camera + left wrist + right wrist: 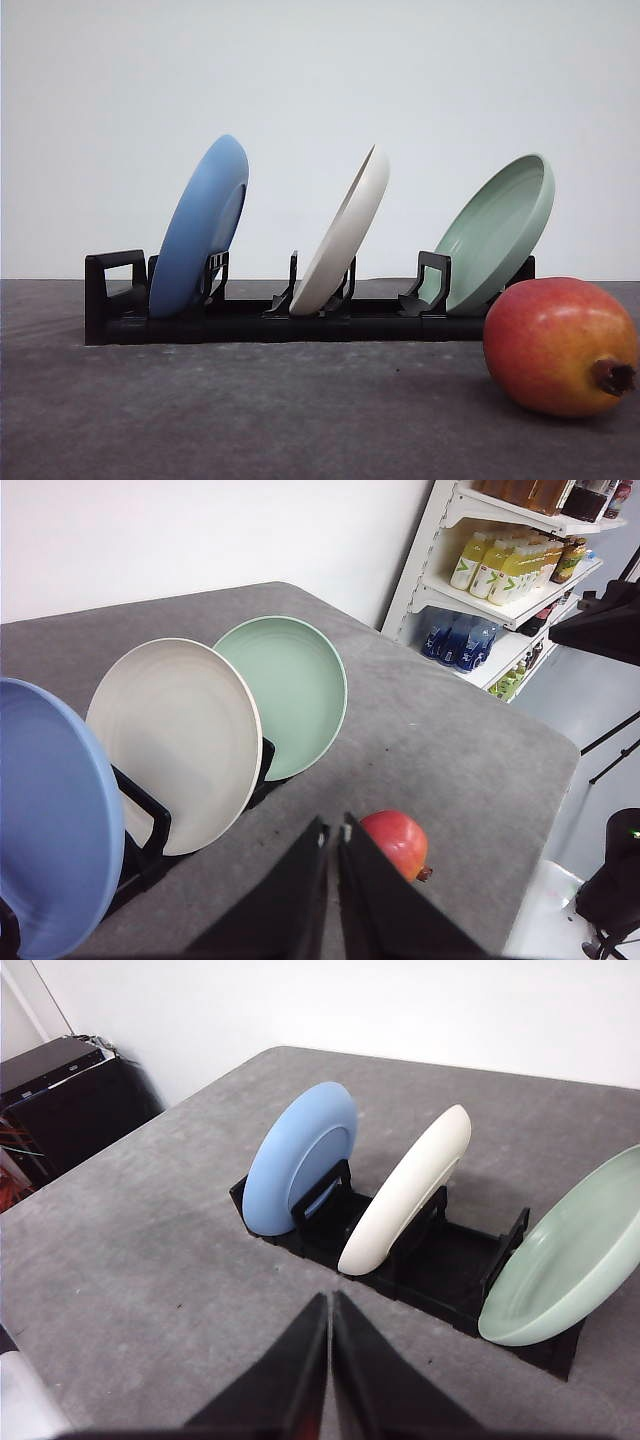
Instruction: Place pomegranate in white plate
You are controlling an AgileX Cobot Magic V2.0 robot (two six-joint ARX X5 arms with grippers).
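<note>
Pomegranate (pixel 560 345), round, smooth-skinned, red with a yellow-orange blush, lies nearest on the grey felt-like tabletop (pixel 250 420), its dark brown calyx pointing right, in front of the right end of the rack. In the left wrist view the left gripper (pixel 333 880) hangs above the table just beside the fruit, its black fingers clenched together on nothing. The right gripper (pixel 329 1360) is likewise closed and empty. Behind stands a black plastic dish rack (pixel 270 318) holding three tilted dishes: a blue plate (pixel 200 230) at left, the matte off-white plate (pixel 345 235) in the middle slot, and a pale green plate (pixel 497 232) at right.
</note>
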